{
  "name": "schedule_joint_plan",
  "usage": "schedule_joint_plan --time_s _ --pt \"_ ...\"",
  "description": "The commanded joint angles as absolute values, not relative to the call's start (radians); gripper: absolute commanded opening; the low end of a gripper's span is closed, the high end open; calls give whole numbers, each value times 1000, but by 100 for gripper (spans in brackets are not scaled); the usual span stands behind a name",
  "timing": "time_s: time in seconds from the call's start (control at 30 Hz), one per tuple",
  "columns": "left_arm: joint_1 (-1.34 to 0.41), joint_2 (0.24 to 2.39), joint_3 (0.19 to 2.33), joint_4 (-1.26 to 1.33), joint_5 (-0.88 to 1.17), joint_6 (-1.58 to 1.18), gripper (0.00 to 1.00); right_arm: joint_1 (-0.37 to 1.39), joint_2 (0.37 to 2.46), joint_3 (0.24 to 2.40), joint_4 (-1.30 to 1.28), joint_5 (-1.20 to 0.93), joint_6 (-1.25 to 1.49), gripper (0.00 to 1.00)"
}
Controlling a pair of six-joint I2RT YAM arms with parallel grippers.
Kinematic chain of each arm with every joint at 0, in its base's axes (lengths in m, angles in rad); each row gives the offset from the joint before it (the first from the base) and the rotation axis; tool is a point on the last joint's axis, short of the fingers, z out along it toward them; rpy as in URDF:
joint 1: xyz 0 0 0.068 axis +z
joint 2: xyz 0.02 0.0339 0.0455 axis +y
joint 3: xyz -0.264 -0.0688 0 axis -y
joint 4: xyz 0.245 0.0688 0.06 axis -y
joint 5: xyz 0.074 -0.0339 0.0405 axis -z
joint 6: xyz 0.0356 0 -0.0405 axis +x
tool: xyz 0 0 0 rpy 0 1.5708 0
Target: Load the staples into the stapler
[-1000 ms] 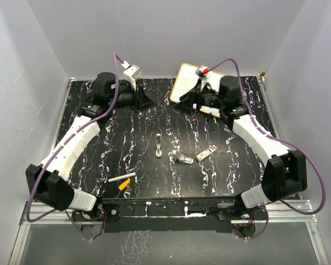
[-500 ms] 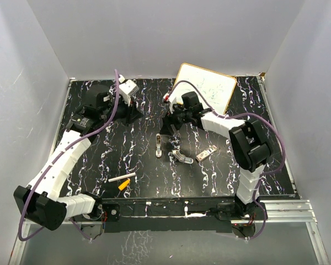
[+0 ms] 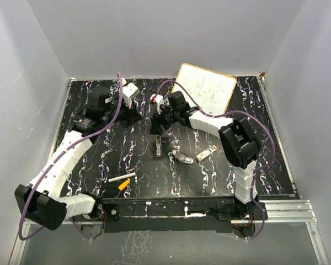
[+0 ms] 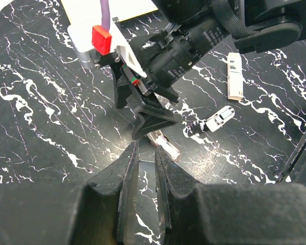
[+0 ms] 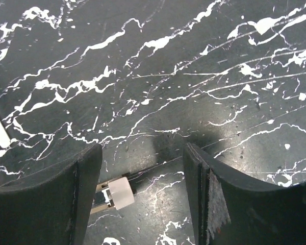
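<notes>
Right pincer (image 5: 142, 158) is spread wide and pointing down at the worktop (image 3: 149, 176), nothing gripped. From its own camera, the white-capped end of the stapler (image 3: 158, 148) pokes out between the two fingers. It's tucked right up against one of them and well apart from the other. Can't tell if it's actually touching.

Going from the near edge back: closest to the arm bases, left of centre, there's a white stick (image 3: 122, 178). An orange piece (image 3: 123, 186) is just beside it on the near side. Both lie flat, well away from either pincer.

Next back, about mid-worktop, is the stapler, lying flat and pointing near-to-far. It's a slim silvery thing with its far end under the right pincer. To its right sits a small white-and-grey piece (image 3: 182, 157). Further right again there's a slim white-and-beige piece (image 3: 207, 153) lying at an angle. All three are apart from each other.

Behind that, the left pincer (image 4: 145, 155) hangs just left of the right one, toward the far-left part of the worktop. Its fingers are pinched almost together, only a sliver of gap and a thin strip of staples in there. Its camera looks straight at the right pincer's black fingers, with the stapler's shiny body showing beneath them.

Furthest back, a whiteboard (image 3: 209, 91) with green scribbles sits at the far edge, right of centre, turned at an angle to that edge.
</notes>
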State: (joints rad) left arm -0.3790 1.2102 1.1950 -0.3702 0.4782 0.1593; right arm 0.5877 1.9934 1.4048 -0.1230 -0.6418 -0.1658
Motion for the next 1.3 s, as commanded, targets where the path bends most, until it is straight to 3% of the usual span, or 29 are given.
schedule_joint_plan --time_s 0.0,0.2,0.47,1.13,1.27 --pt "-370 1189 1190 -364 479 172 0 609 2000 1466 -151 -507 -133 63" --pt "-370 1195 1185 -359 478 174 0 624 1978 1476 -232 -421 -146 55" --pt "-370 1202 1188 -356 480 173 0 631 1957 1485 -309 -355 -158 50" --pt "-405 1283 1142 -307 499 186 0 631 1913 1463 -401 -327 -192 49" --pt "-432 1298 1136 -300 499 198 0 630 1921 1473 -402 -321 -196 54"
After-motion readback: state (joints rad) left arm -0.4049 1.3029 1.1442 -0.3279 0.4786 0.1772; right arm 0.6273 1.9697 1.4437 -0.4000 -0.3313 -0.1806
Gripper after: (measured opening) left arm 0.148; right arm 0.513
